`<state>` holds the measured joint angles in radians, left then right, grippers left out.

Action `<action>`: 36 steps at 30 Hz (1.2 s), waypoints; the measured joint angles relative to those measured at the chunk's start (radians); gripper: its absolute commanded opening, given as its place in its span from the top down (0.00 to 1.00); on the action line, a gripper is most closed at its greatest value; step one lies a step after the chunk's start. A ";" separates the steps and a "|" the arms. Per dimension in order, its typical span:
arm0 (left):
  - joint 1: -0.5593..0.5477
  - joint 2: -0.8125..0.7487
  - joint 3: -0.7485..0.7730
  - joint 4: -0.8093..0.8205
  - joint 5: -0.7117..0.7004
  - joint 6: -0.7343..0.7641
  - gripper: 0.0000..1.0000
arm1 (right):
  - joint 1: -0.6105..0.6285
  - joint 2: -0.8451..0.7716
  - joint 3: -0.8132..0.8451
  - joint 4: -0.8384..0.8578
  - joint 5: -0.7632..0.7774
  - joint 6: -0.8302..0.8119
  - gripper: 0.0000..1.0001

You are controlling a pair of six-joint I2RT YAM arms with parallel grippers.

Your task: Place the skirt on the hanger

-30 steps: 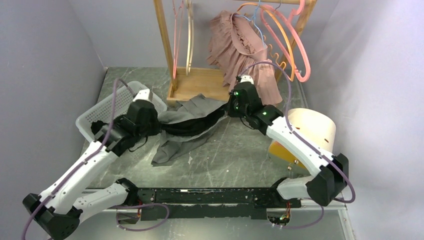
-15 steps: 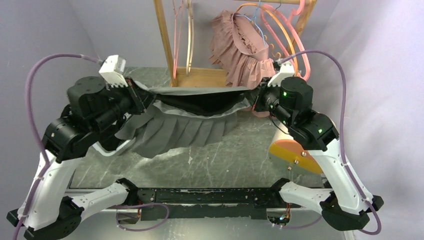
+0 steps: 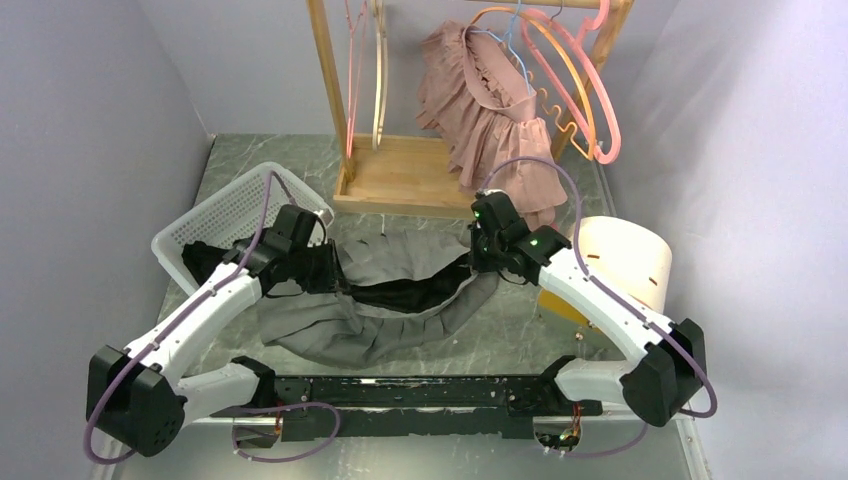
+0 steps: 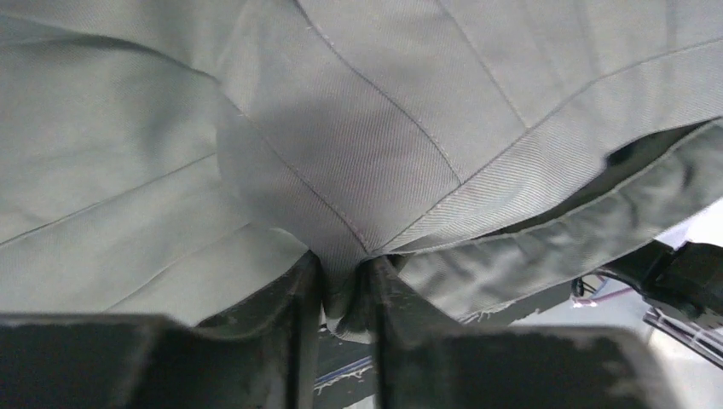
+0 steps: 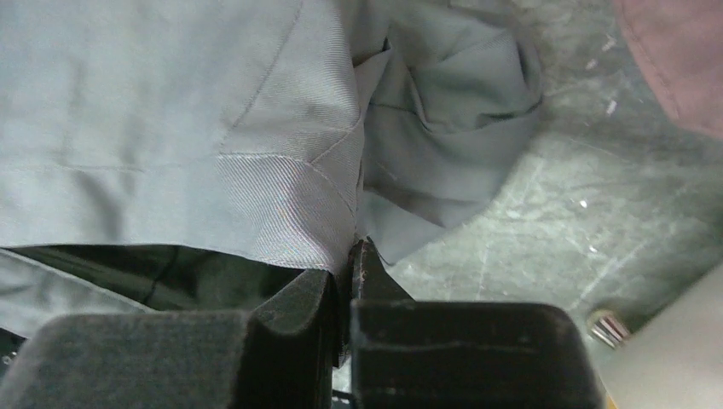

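A grey pleated skirt (image 3: 385,320) with a dark lining lies spread on the marble table between my two arms. My left gripper (image 3: 325,268) is slightly open and opening on the skirt's waistband at its left end; the left wrist view shows grey cloth (image 4: 358,170) between the jaws. My right gripper (image 3: 478,262) is shut on the waistband at its right end, with cloth (image 5: 281,196) clamped between the jaws. The waistband sags between them close to the table. Pink and orange hangers (image 3: 575,85) hang on the wooden rack (image 3: 400,175) at the back.
A dusty-pink ruffled garment (image 3: 490,110) hangs on the rack. A white mesh basket (image 3: 215,220) stands at the left behind my left arm. A cream cylinder with an orange base (image 3: 615,262) stands at the right, close to my right arm.
Both arms have come down from a raised, stretched-out hold. The skirt, held up and taut half a second ago, now lies low and slack on the table.
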<state>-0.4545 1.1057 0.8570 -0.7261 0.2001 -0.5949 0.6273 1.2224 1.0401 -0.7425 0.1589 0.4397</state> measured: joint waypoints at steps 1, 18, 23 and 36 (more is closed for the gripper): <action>0.006 0.005 -0.012 0.010 0.016 0.001 0.57 | 0.000 0.010 -0.006 0.019 -0.006 0.002 1.00; 0.016 -0.038 -0.024 0.059 0.024 0.033 0.58 | -0.047 0.119 -0.002 0.219 -0.024 0.035 0.93; 0.018 -0.043 -0.019 0.034 -0.008 0.054 0.93 | -0.057 0.119 -0.002 0.227 -0.040 0.035 0.96; 0.026 -0.077 0.383 -0.189 -0.167 0.115 0.93 | -0.063 -0.121 0.112 0.116 -0.148 -0.065 1.00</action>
<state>-0.4286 1.0286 1.2400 -0.9154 0.0330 -0.4801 0.5648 1.1019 1.1522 -0.6270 0.0113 0.3744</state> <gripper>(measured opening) 0.078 0.056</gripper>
